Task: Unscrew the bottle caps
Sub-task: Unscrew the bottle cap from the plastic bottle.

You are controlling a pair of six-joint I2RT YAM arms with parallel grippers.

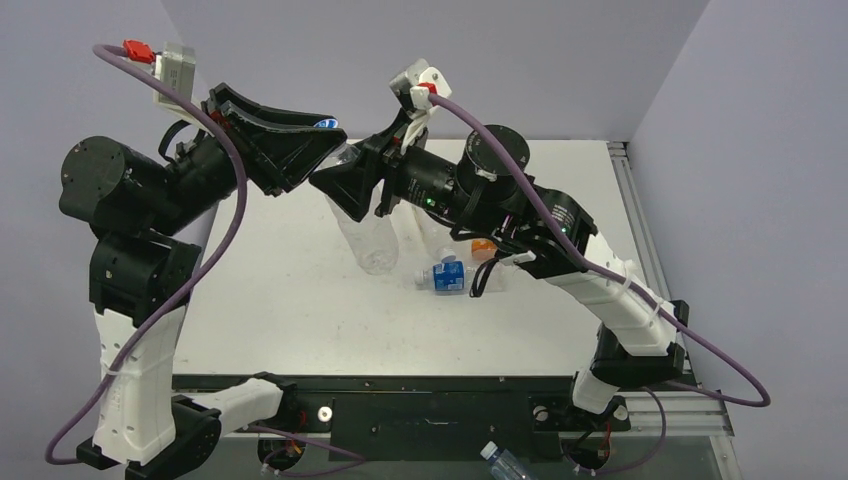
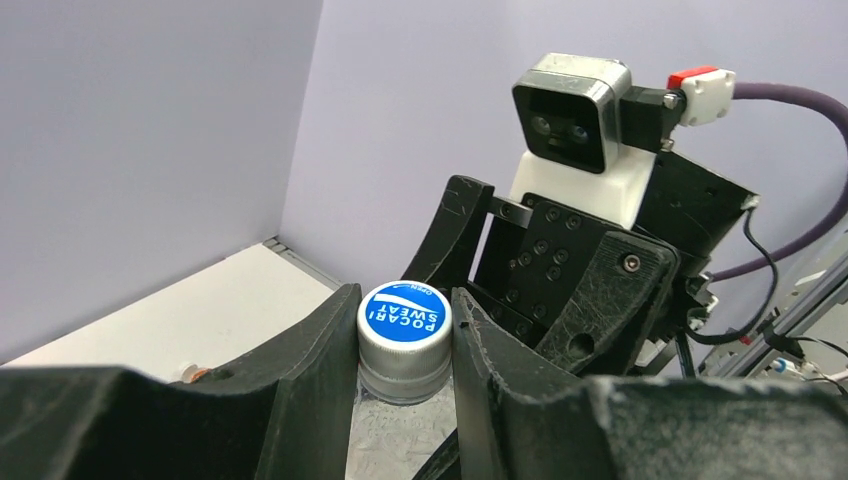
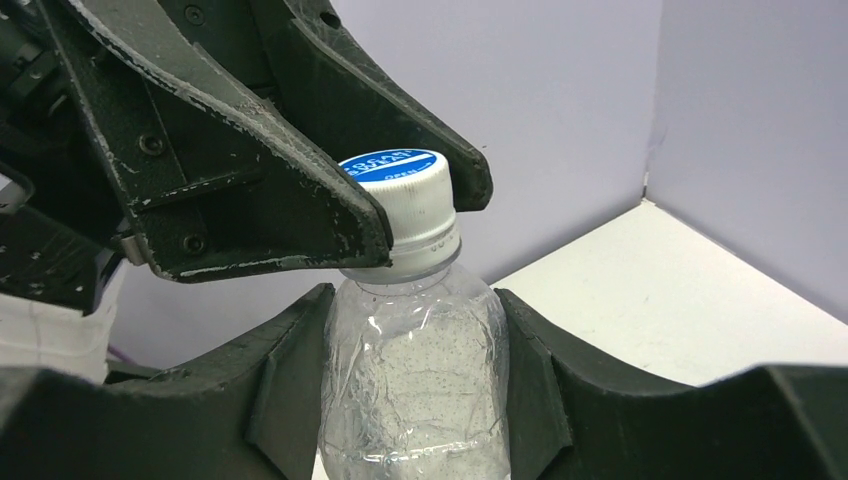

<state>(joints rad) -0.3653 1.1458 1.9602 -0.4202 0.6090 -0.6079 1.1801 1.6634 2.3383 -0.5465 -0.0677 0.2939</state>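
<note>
A clear plastic bottle point(image 1: 362, 240) is held upright above the table. Its cap point(image 2: 404, 325) is white and ridged with a blue printed top; it also shows in the right wrist view point(image 3: 405, 205) and as a blue speck from above point(image 1: 326, 124). My left gripper point(image 2: 404, 345) is shut on this cap, one finger on each side. My right gripper point(image 3: 410, 375) is shut on the bottle's upper body point(image 3: 410, 370), just below the neck. From above, the left gripper point(image 1: 322, 135) and the right gripper point(image 1: 342, 185) meet at the bottle's top.
A small bottle with a blue label point(image 1: 445, 276) lies on the white table point(image 1: 300, 310) under the right arm, with an orange item point(image 1: 483, 246) beside it. Another bottle point(image 1: 503, 463) lies below the table's front edge. Walls close the back and right.
</note>
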